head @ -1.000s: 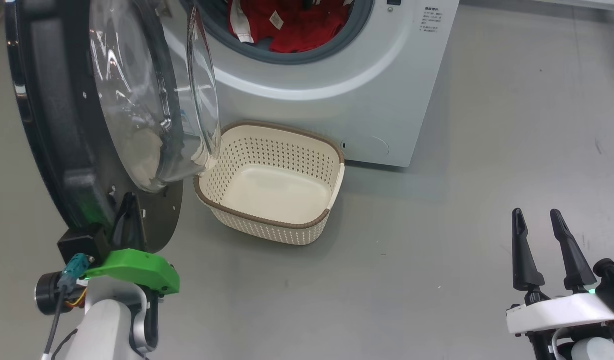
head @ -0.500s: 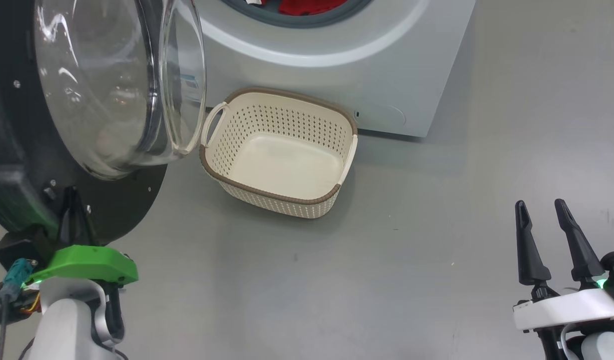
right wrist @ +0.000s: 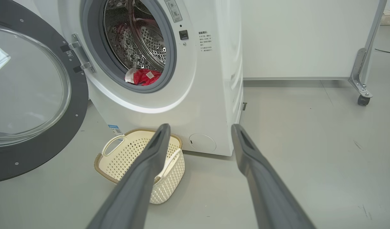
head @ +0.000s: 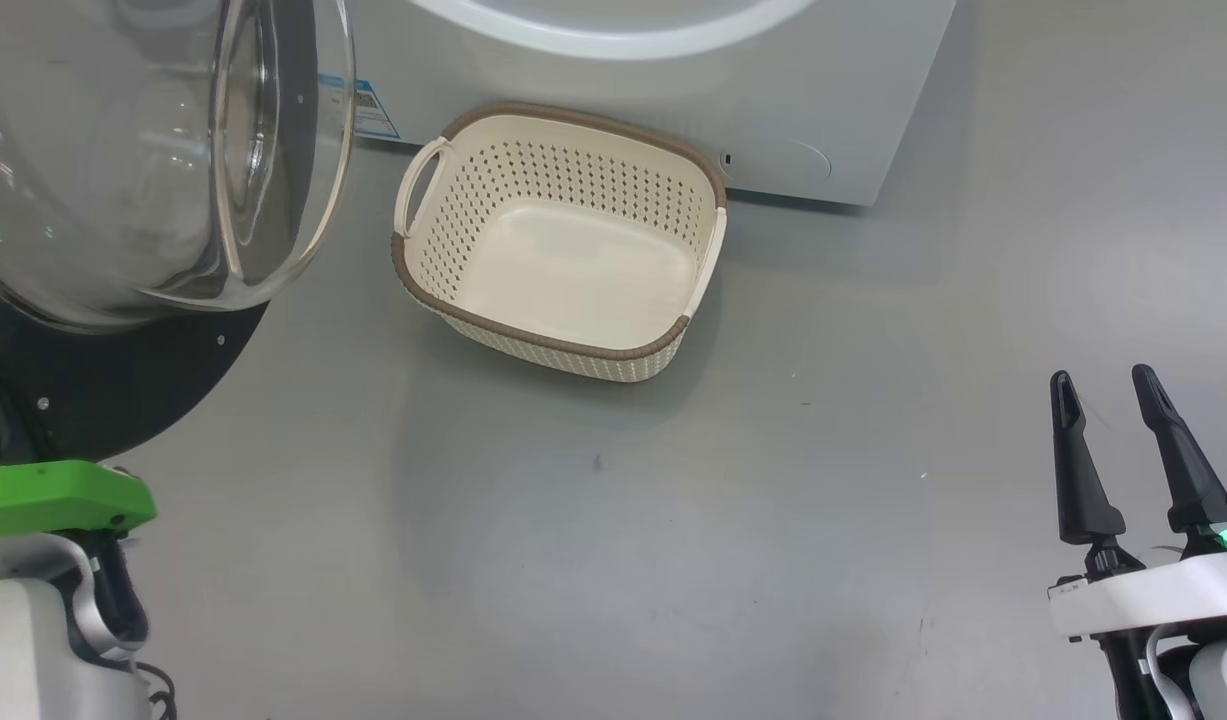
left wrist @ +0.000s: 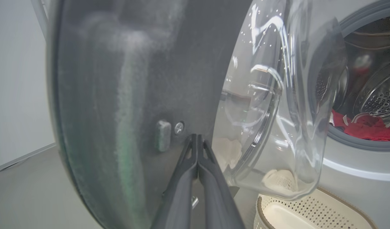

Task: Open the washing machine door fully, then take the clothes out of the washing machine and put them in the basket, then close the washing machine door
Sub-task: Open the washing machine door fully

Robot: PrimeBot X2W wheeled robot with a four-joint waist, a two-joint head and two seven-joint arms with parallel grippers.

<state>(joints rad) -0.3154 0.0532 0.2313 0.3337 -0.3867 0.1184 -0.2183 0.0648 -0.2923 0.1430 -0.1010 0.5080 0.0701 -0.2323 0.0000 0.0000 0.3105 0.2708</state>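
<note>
Left end effector (left wrist: 196,140), pressed together, noses the dark inner face of the washing machine door (left wrist: 134,79) at 10 o'clock; it could skid onto the glass bowl (left wrist: 277,111), letting the door swing back; right end effector (head: 1101,378) spread, empty, 4 o'clock; basket (head: 563,345) at 12 o'clock; clothes (right wrist: 145,77) in the drum (right wrist: 150,44)

The washing machine door (right wrist: 48,152) has a matt dark face and a clear, glossy glass bowl (head: 123,150). The washing machine (right wrist: 210,95) is smooth white, its ring (right wrist: 173,60) grey rubber, its drum (right wrist: 150,41) shiny perforated steel. At its six o'clock, the basket (head: 573,360) is perforated plastic; the clothes (right wrist: 145,76), soft cloth.
</note>
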